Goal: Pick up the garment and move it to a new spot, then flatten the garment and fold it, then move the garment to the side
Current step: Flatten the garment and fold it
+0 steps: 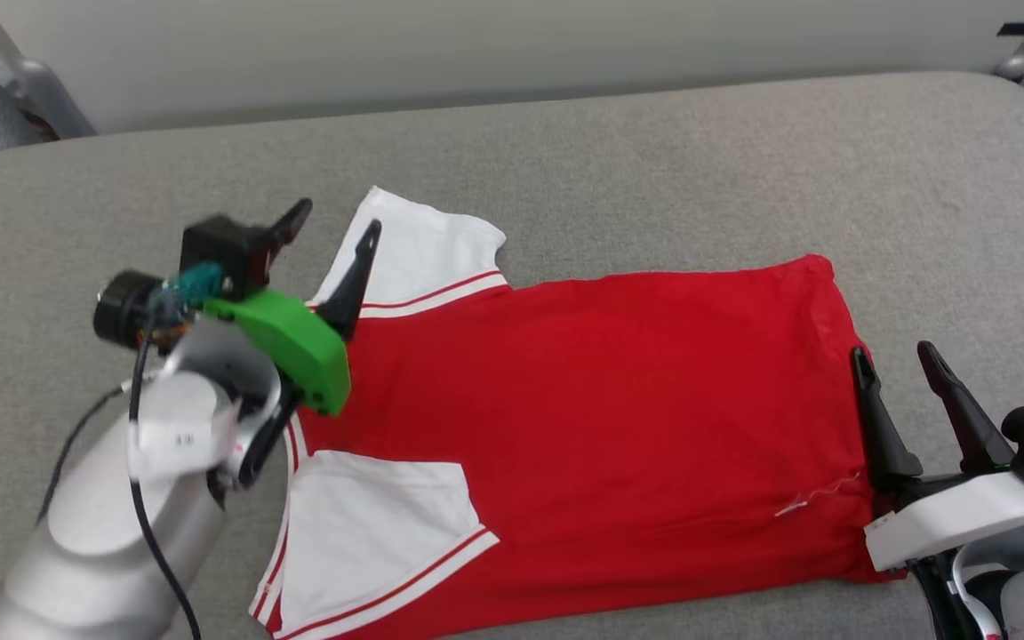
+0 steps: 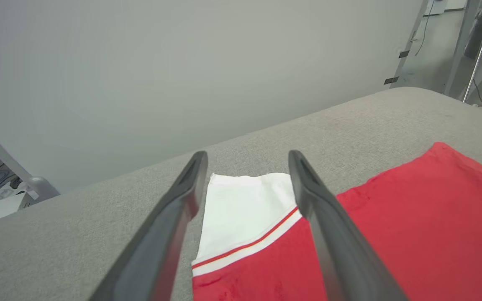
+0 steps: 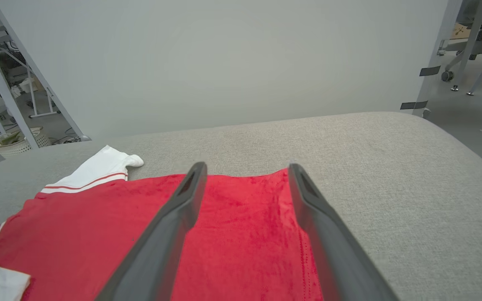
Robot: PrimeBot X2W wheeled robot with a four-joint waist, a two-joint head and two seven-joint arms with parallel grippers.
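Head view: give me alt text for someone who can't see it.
A red jersey T-shirt with white, red-striped sleeves lies spread flat on a grey padded surface, sleeves toward the left. The left gripper is open at the far sleeve, and the right gripper is open at the hem.

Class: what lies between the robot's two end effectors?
The garment, its red body spread flat, spans from the left end effector to the right end effector; the head view shows it.
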